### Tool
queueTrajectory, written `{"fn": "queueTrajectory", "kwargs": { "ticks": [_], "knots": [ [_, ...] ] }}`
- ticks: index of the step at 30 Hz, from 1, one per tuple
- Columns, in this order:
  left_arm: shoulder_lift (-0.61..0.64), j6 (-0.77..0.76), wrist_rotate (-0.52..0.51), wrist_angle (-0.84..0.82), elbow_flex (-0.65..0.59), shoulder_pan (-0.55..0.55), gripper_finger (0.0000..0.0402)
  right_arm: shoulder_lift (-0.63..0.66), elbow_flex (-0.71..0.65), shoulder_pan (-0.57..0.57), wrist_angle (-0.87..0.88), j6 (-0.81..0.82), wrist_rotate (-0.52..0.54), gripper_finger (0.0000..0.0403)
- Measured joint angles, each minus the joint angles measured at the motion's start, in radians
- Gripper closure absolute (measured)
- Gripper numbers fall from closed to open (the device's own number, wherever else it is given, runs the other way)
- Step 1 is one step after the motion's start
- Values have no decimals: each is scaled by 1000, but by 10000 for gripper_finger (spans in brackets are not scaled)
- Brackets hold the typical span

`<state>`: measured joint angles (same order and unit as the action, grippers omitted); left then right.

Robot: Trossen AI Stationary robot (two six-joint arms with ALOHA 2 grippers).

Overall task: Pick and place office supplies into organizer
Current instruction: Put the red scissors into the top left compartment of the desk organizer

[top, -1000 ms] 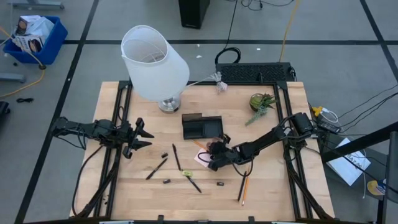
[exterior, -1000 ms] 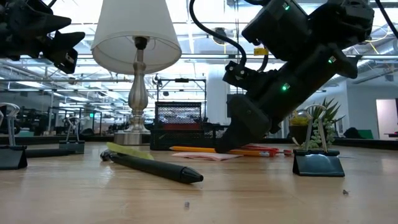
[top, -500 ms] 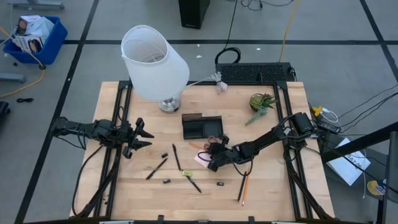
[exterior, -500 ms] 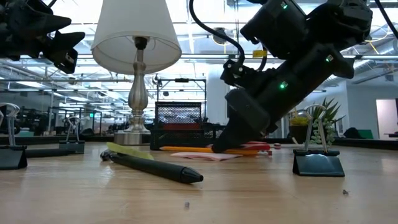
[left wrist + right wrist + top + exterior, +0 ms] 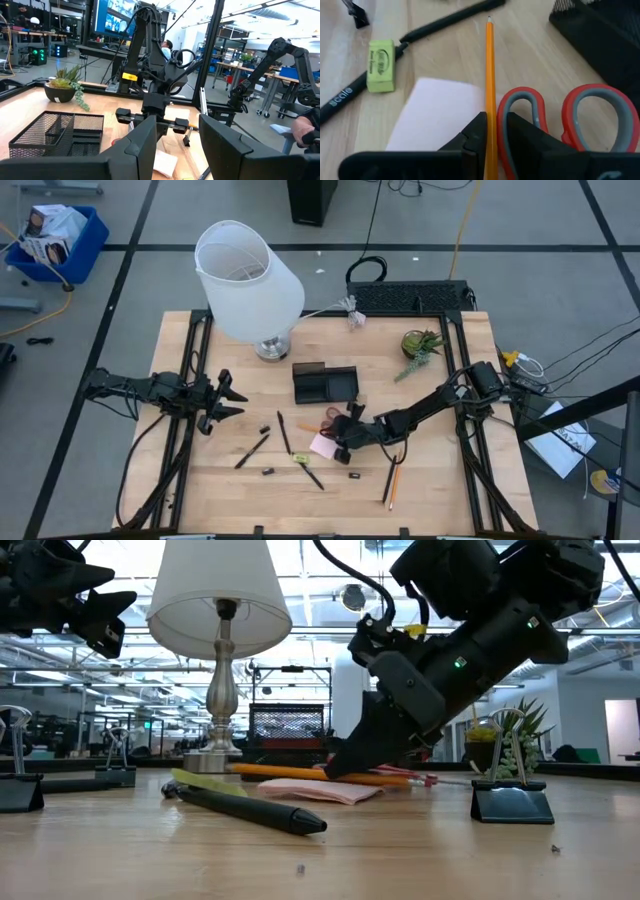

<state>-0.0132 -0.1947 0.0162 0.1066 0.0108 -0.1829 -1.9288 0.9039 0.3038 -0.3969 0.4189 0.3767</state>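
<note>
Pencil (image 5: 490, 85) in right end effector (image 5: 492, 130), low tilt

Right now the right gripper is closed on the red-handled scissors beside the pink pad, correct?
Not only those. The right gripper is shut on the orange pencil, as the right wrist view shows; one handle of the red-handled scissors is pinched with it, next to the pink pad.

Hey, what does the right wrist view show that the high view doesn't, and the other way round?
Only the right wrist view shows the right gripper with its fingers closed on the orange pencil, and the print on the yellow-green eraser.

Only the high view shows the lamp, the potted plant, the waiting left gripper at the table's left side, and another orange pencil.

Both show the red-handled scissors, the pink sticky-note pad and the black organizer.
</note>
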Motion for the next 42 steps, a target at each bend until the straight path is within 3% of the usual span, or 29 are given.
{"fn": "queueTrajectory", "kwargs": {
  "ticks": [35, 42],
  "knots": [
    [0, 0, 0, 0, 0, 0, 250, 2, 0, 4, 34, -8, -42, 333],
    [0, 0, 0, 0, 0, 0, 250, 2, -8, 4, 25, -12, -42, 314]
  ]
}}
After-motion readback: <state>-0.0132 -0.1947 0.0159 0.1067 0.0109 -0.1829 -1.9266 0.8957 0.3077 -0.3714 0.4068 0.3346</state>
